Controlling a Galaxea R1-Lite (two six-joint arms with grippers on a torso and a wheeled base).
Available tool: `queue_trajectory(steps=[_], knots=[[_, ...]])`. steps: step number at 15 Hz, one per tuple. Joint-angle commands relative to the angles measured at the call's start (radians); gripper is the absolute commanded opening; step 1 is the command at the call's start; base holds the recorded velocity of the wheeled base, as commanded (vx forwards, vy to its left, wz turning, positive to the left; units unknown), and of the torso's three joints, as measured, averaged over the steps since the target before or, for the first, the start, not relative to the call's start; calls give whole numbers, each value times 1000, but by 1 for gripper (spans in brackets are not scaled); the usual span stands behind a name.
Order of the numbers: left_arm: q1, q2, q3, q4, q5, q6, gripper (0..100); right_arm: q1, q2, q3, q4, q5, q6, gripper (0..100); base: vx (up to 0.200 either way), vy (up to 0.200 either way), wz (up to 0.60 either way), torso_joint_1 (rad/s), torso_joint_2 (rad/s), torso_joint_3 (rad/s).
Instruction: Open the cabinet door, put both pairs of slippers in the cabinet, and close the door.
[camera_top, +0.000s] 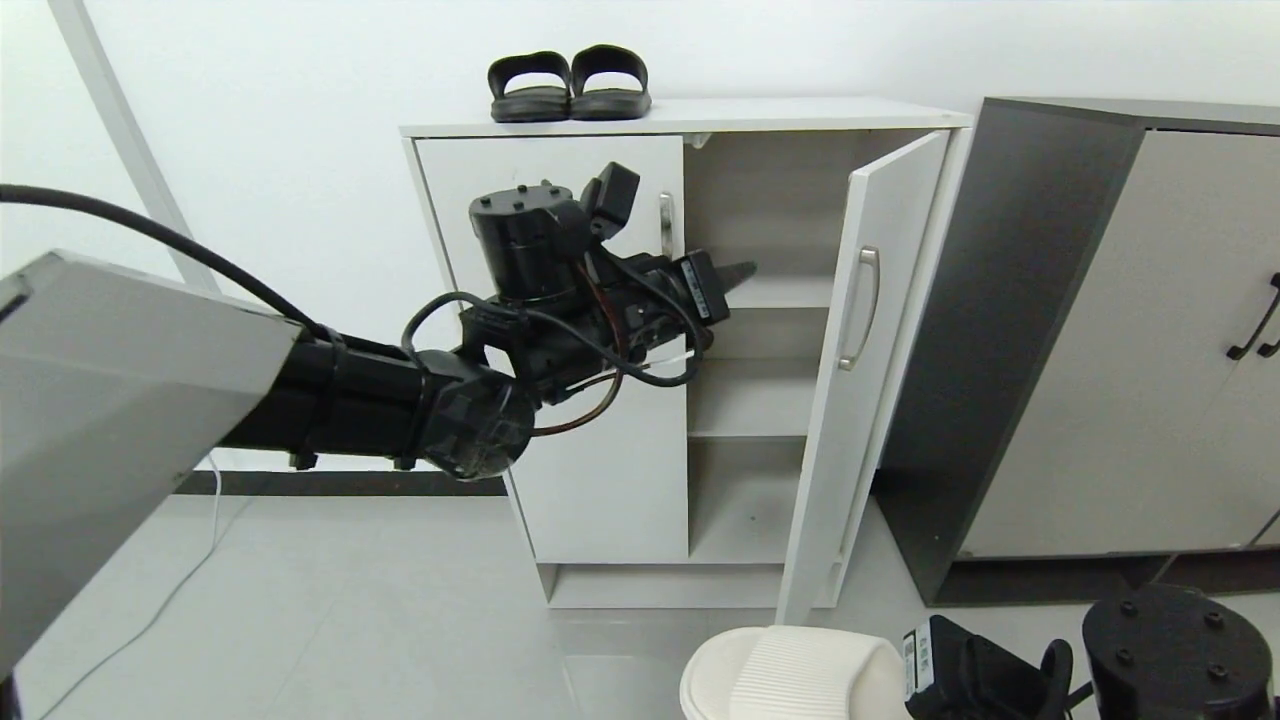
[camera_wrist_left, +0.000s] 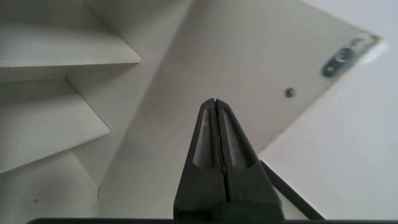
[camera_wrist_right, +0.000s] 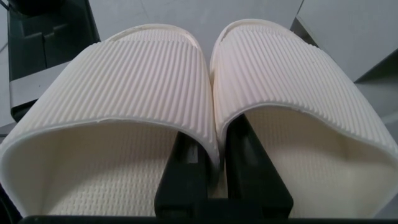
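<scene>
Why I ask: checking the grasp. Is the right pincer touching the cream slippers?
Touching. The right wrist view shows the right pincer clamped on the cream slippers' adjoining side walls.

The left gripper (camera_wrist_left: 215, 102) has its two dark fingers (camera_wrist_left: 204, 146) pressed flat together, the tips aimed into the cabinet (camera_wrist_left: 155, 74) at a pale inner panel (camera_wrist_left: 261, 50). Two shelves (camera_wrist_left: 62, 53) jut from the wall beside them, one beyond the other. A metal catch plate sits at the panel's far corner, with a small stud (camera_wrist_left: 289, 93) near it.
</scene>
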Motion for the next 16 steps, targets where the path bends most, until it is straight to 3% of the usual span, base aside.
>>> queue_trajectory(steps=[1, 5, 8, 11, 13, 16], knots=[[-20, 95, -87, 16, 5, 1, 0, 1, 1, 1, 0, 1, 0, 0, 0, 0, 0, 0, 0, 0], [-93, 155, -173, 44, 5, 2, 0, 1, 4, 1, 0, 1, 0, 0, 0, 0, 0, 0, 0, 0], [-182, 143, -143, 30, 5, 13, 0, 1, 8, 1, 0, 1, 0, 0, 0, 0, 0, 0, 0, 0], [-271, 108, -97, -46, 5, 21, 0, -3, 8, 1, 0, 1, 0, 0, 0, 0, 0, 0, 0, 0], [-276, 105, -90, -50, 5, 21, 0, -3, 8, 2, 0, 1, 0, 0, 0, 0, 0, 0, 0, 0], [-225, 82, -64, -51, 8, 21, 0, -6, 8, -2, 0, -1, 4, 0, 0, 0, 0, 0, 0, 0]])
